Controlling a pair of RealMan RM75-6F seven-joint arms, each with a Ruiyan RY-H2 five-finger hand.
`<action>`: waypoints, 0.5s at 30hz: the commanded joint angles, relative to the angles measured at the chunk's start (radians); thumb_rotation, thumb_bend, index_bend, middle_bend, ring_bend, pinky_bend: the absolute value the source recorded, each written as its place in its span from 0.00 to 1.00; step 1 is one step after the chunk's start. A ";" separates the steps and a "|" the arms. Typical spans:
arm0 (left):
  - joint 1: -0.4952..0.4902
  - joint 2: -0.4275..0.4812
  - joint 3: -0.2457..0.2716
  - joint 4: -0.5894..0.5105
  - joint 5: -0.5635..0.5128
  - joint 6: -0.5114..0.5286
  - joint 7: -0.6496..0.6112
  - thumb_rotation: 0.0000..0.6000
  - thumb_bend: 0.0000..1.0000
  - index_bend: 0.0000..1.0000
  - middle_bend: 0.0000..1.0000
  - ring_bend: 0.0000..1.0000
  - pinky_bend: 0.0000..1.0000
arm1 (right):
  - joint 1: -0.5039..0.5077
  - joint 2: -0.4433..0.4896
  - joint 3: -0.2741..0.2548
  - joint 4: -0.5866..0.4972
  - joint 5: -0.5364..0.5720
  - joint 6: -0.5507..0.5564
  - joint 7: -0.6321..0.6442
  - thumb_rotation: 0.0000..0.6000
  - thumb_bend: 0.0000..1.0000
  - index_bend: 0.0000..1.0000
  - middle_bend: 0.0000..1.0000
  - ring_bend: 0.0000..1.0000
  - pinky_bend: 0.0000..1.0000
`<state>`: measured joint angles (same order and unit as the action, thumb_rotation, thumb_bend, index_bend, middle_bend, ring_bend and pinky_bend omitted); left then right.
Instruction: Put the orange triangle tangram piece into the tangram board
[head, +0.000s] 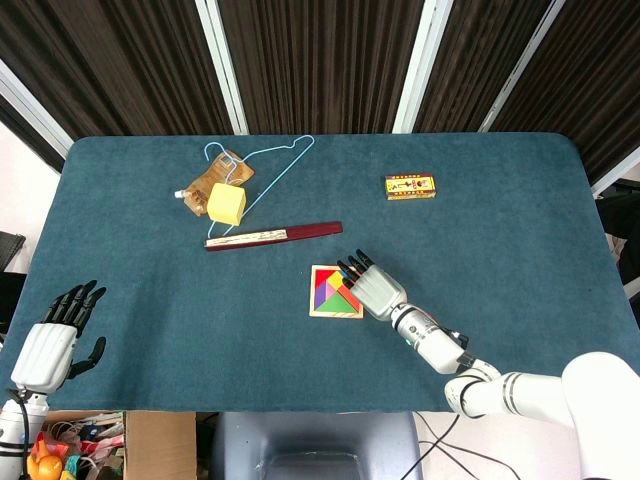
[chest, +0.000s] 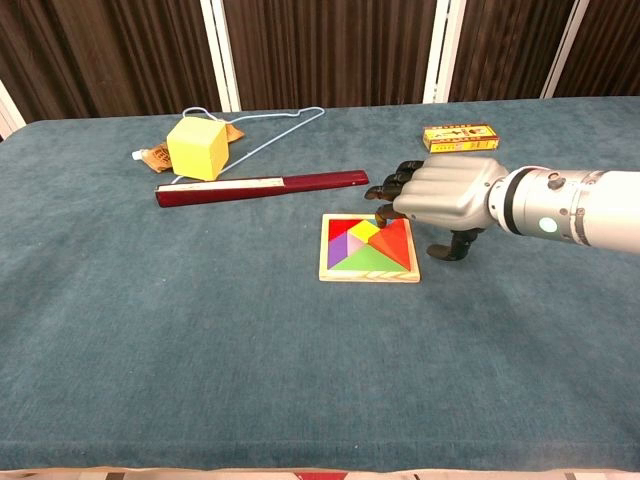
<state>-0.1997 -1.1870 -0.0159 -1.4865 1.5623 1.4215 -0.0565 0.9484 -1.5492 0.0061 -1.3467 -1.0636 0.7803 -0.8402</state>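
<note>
Right hand: the right hand (chest: 445, 192) is hovering over the right edge of the puzzle board (chest: 369, 248), knuckles up, its dark fingertips (chest: 384, 192) curling down toward the board's upper right corner. It is holding nothing; the fingers are bent inward, close together. Whether the tips are touching the board cannot be told.

Left hand: the left hand (head: 55, 335) is held over the near left corner of the table (head: 520, 240), well apart from everything on it. Its fingers are spreading apart and gripping nothing. It is showing only in the head view.

Orange triangle: the orange triangle (chest: 393, 240) is lying flat inside the board, filling its right side, beside the yellow, purple, red and green pieces. In the head view the right hand is covering part of it.

Board: the wooden frame is sitting flat on the blue cloth, near the middle of the table.

Other things: a dark red stick (chest: 262, 186) is lying just behind the board. A yellow block (chest: 197, 148) is sitting on a brown packet (head: 212, 177), next to a pale blue wire hanger (head: 272, 160). A small yellow box (chest: 461, 137) is lying behind the right hand.
</note>
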 joint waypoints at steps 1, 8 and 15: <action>0.000 -0.001 0.000 0.000 -0.001 -0.001 0.002 1.00 0.48 0.00 0.00 0.00 0.14 | 0.000 0.003 -0.004 -0.004 -0.002 0.002 -0.001 1.00 0.55 0.33 0.00 0.00 0.00; -0.002 -0.002 -0.001 0.001 -0.001 -0.005 0.002 1.00 0.48 0.00 0.00 0.00 0.14 | -0.001 0.010 -0.012 -0.011 -0.002 0.011 -0.009 1.00 0.55 0.34 0.00 0.00 0.00; -0.003 -0.003 0.000 0.002 -0.001 -0.005 0.002 1.00 0.48 0.00 0.00 0.00 0.13 | -0.008 0.024 -0.016 -0.021 -0.009 0.025 -0.001 1.00 0.55 0.34 0.00 0.00 0.00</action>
<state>-0.2024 -1.1897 -0.0158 -1.4848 1.5617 1.4168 -0.0543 0.9415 -1.5265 -0.0092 -1.3670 -1.0716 0.8040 -0.8419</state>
